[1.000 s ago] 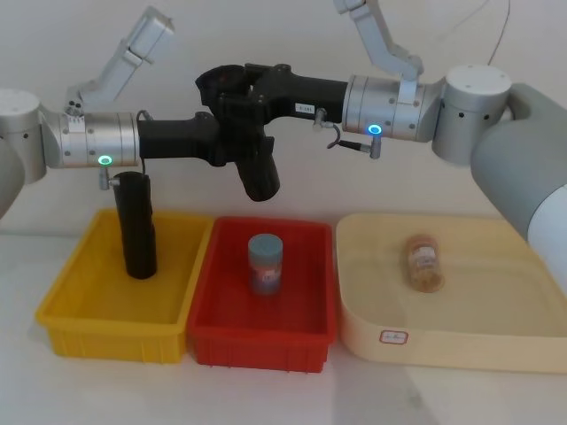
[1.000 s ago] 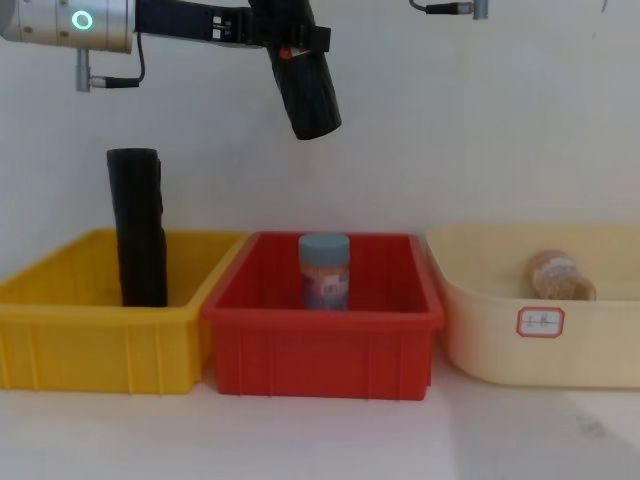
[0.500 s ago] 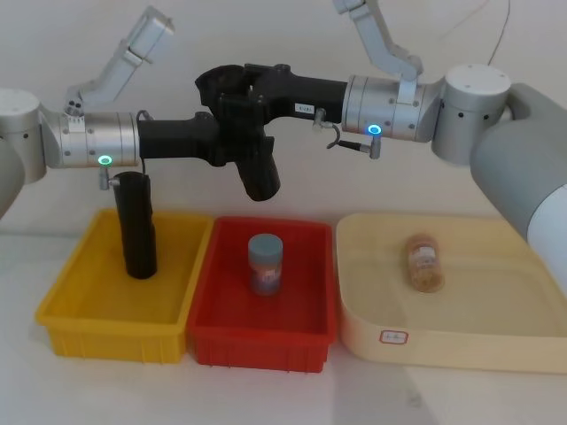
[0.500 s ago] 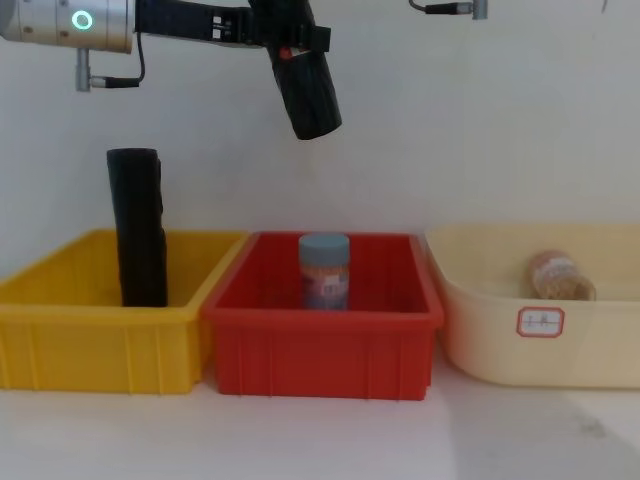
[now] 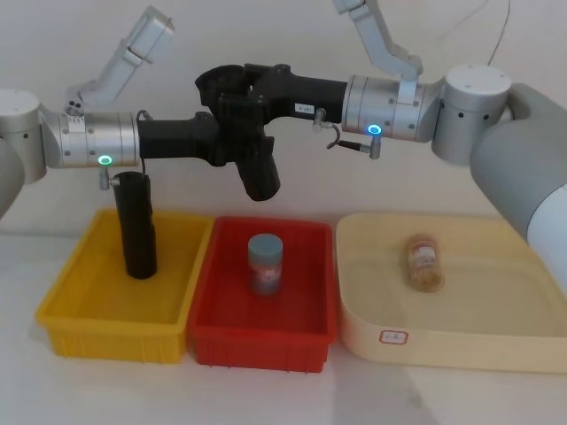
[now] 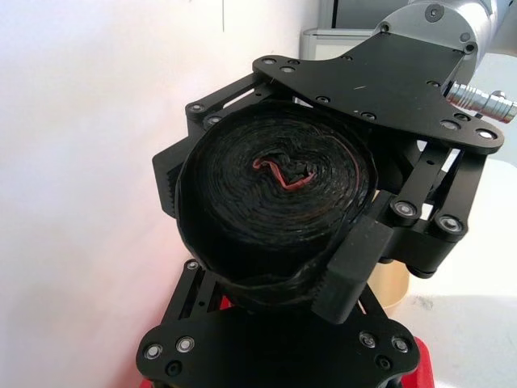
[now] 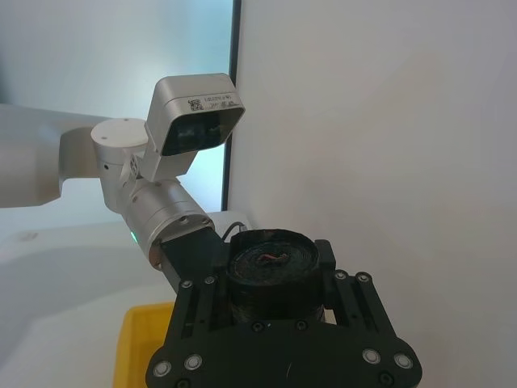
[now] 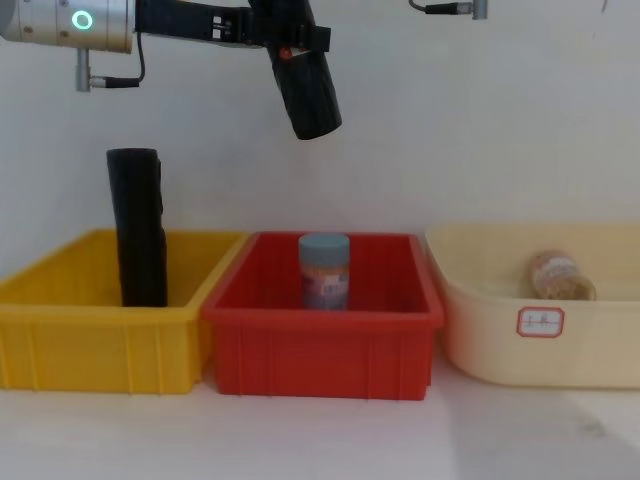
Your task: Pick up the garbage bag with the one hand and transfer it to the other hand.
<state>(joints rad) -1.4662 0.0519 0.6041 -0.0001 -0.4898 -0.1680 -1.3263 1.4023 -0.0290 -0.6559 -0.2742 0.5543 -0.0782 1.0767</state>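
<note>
Find the bag roll (image 5: 258, 168), a tight black cylinder, held in the air above the red bin (image 5: 205, 305), well clear of it, tilted so its lower end leans toward the robot's right. In the left wrist view you see the end face of the roll (image 6: 276, 212), wound in layers with a red scrap at its core. Note that both grippers meet at the roll's upper part. The left gripper (image 5: 232, 140) reaches in from the left of the red bin's airspace, and its fingers (image 6: 349, 260) are clamped against the side of the roll. The right gripper (image 5: 237, 88) comes in from the right, higher up, and its jaws also bracket the roll; in the right wrist view the roll (image 7: 273, 271) sits between its fingers (image 7: 325, 260), which press against its sides. Treat both grippers as gripping the roll. In the chest view the roll (image 8: 309, 92) hangs below the left gripper (image 8: 276, 20), directly over the red bin (image 8: 322, 340). Inside the red bin stands a jar (image 5: 265, 264) with a blue-grey lid, upright. Left of the red bin, touching it, is the yellow bin (image 5: 75, 310), which holds a second black roll (image 5: 136, 225) standing upright near its middle. Right of the red bin is the cream tray (image 5: 496, 336), with a bottle (image 5: 424, 261) lying on its side in it.
</note>
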